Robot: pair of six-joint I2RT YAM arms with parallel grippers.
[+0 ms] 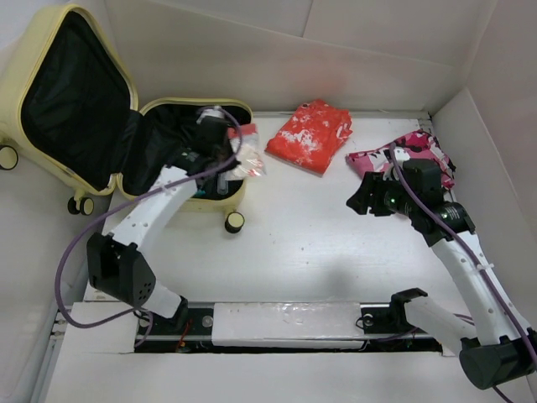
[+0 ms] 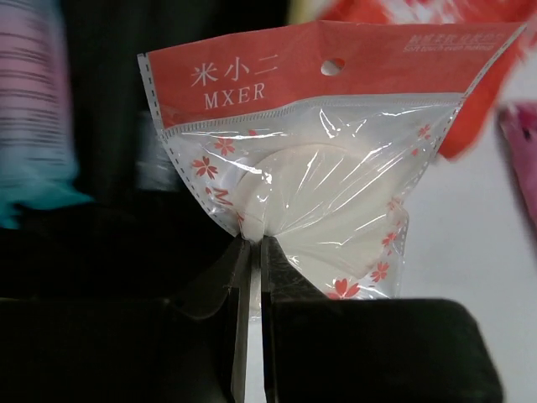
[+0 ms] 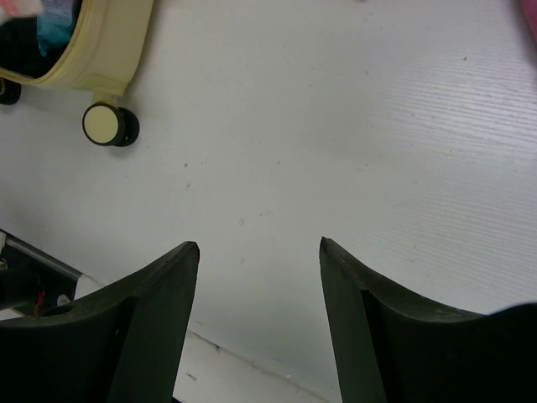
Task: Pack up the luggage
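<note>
- White tabletop (image 1: 319, 243) enclosed by white wall panels; both arm bases are bolted at the near edge.
- Luggage (image 1: 75, 101) sits at the far left corner. Its lid is thrown back and the black-lined lower half is open, with contents that cannot be made out.
- Left gripper (image 2: 251, 252) is pinched tight on the lower edge of a clear packet (image 2: 319, 168) with a red header card and white pads inside.
- The packet hangs at the right rim of the open half; whether it is inside or just outside cannot be told.
- Right gripper (image 3: 258, 252) is spread wide with nothing in it, above bare table beside a pink patterned bundle (image 1: 403, 155).
- Red folded garment (image 1: 310, 134) lies unpacked between case and bundle.
- Judgement: the step in hand is stowing the packet. The next move calls for carrying it over the lining, clear of the rim, then releasing it. The thin film may snag.
</note>
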